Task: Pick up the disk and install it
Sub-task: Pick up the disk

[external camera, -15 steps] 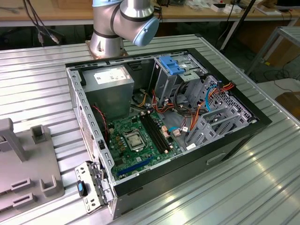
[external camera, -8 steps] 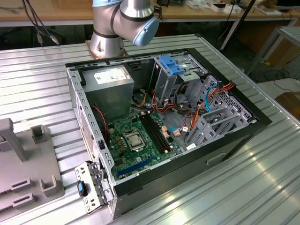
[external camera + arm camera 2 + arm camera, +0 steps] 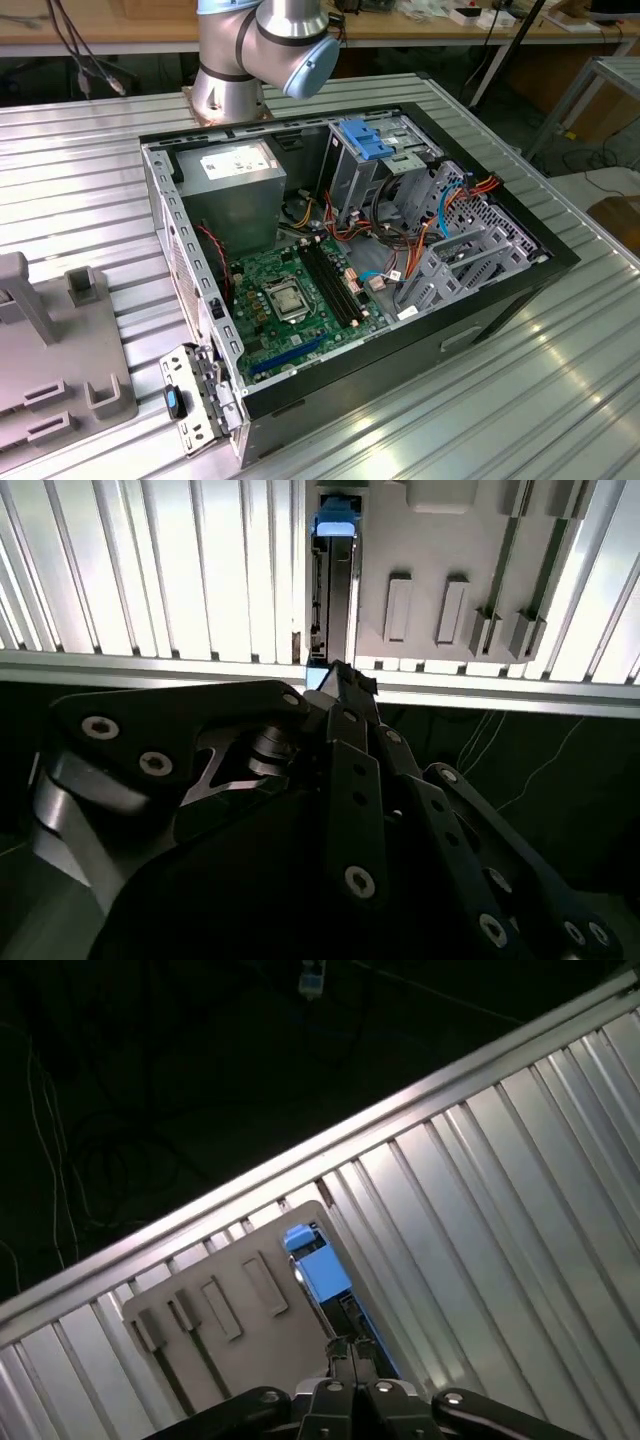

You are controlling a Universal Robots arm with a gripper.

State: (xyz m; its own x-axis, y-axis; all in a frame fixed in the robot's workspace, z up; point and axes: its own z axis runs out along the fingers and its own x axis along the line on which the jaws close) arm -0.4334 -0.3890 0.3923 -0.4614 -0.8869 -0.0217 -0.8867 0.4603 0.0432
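In the exterior view you see the open case (image 3: 350, 260) in the middle of the ribbed desk (image 3: 80, 200). The arm (image 3: 250, 50) rises at the far side, and a grey fixture (image 3: 50, 350) sits at the exterior view's left.

In the second wrist view your claw (image 3: 340, 672) is closed, tips pressed together with nothing between them. The disk (image 3: 335, 580) lies just beyond the tips and in line with them. It stands on its edge against the fixture's (image 3: 450, 540) side, with bare desk on its other side. You see a narrow dark edge with a bright blue end farthest from the claw.

In the first wrist view the claw (image 3: 350, 1345) again points at the disk (image 3: 320, 1270). Its blue frame is bright beside the pale fixture (image 3: 230, 1310). You cannot tell whether the tips touch it.
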